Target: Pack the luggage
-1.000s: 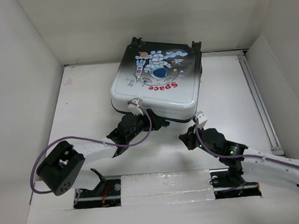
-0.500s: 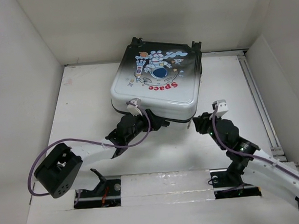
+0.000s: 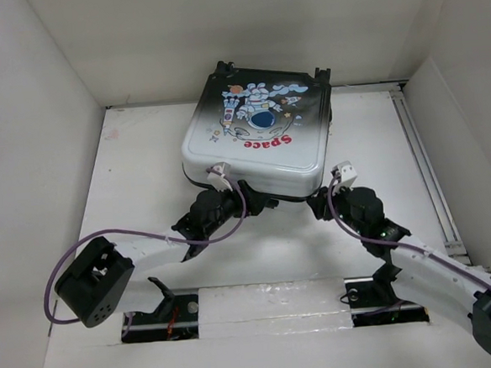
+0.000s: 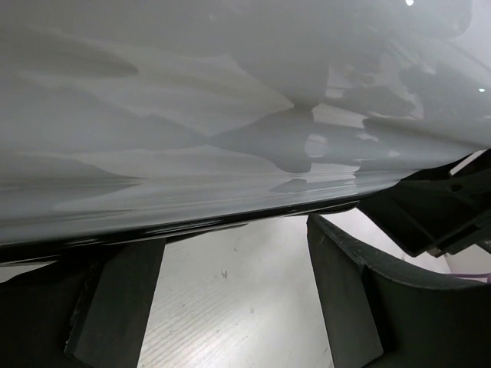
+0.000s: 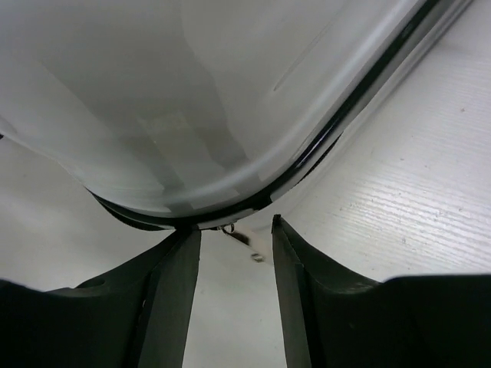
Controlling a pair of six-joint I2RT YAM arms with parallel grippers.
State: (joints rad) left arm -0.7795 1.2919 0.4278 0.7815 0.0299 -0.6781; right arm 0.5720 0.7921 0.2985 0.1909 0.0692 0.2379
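White-to-black luggage (image 3: 259, 141) lies closed at the back middle of the surface (image 3: 135, 175), unmoved. My right end effector (image 3: 318, 202) has swung to its near right corner, fingers spread with the zipper pull (image 5: 245, 245) between them. My left end effector (image 3: 262, 205) stays released at the near edge.

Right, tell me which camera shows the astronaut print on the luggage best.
Top external: the whole lid of the luggage faces it, with the astronaut print and red "Space" lettering in full. Both wrist views sit too close, showing only glossy pale shell and the dark seam, no print.
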